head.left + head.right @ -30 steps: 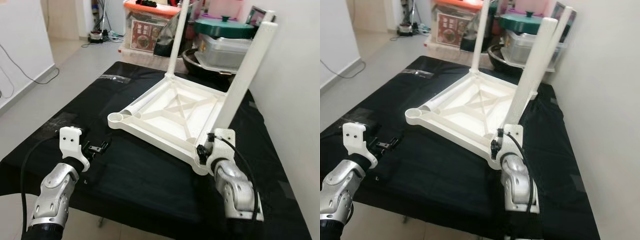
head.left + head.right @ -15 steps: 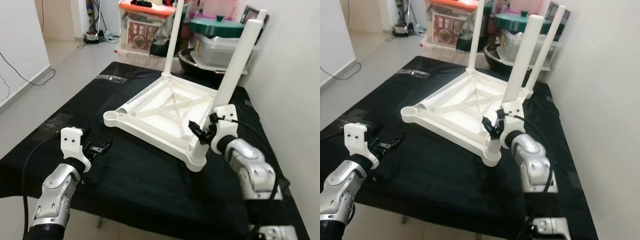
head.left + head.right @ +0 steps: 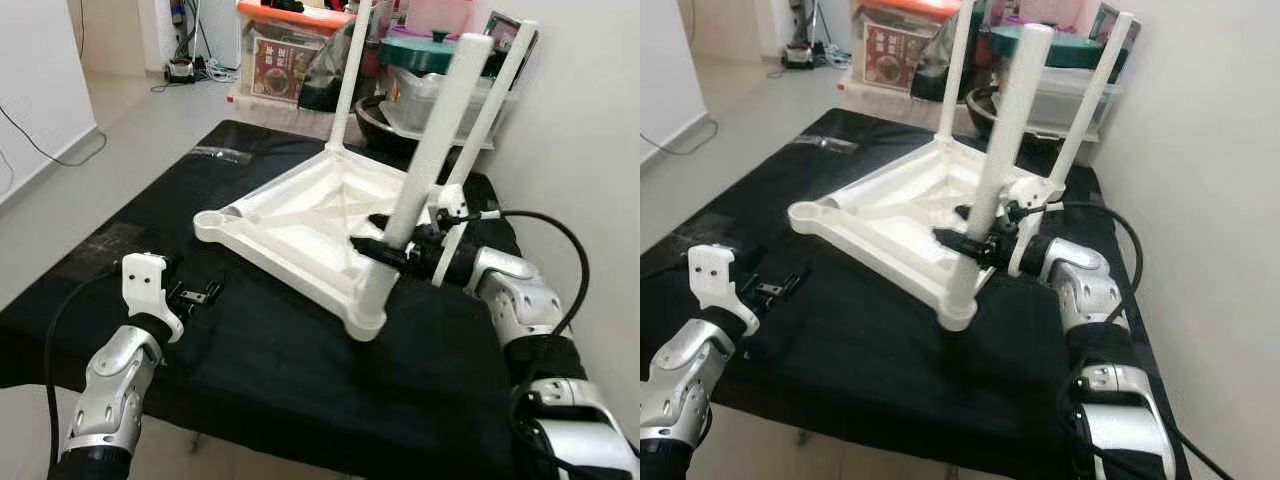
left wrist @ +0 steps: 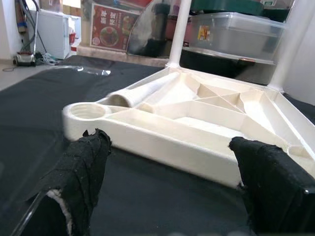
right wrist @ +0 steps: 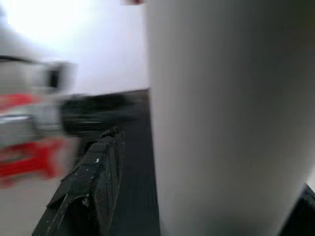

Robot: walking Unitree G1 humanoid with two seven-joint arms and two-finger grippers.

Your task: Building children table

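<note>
- While my right gripper (image 3: 385, 248) has its black fingers open round the near white plastic tube leg (image 3: 425, 170), the upside-down white plastic children's table top (image 3: 300, 225) sits tilted on the black cloth-covered bench (image 3: 250, 370). My guess is I should steady the leg in its corner socket, pressing straight along it, never sideways.
- From the right eye, two more white legs (image 3: 958, 70) stand at the table top's far corners, while its left corner socket (image 3: 803, 212) looks empty. That is likely the next one to fill.
- Through my left wrist, my left gripper (image 4: 172, 172) hovers near the table top's front edge, fingers spread apart and holding nothing; a fourth white tube (image 4: 142, 91) lies inside the frame beside the empty socket.
- Through my right wrist, blurred, the leg (image 5: 226, 118) sits right against one finger (image 5: 93, 182); I'd make the squeeze even so it won't twist.
</note>
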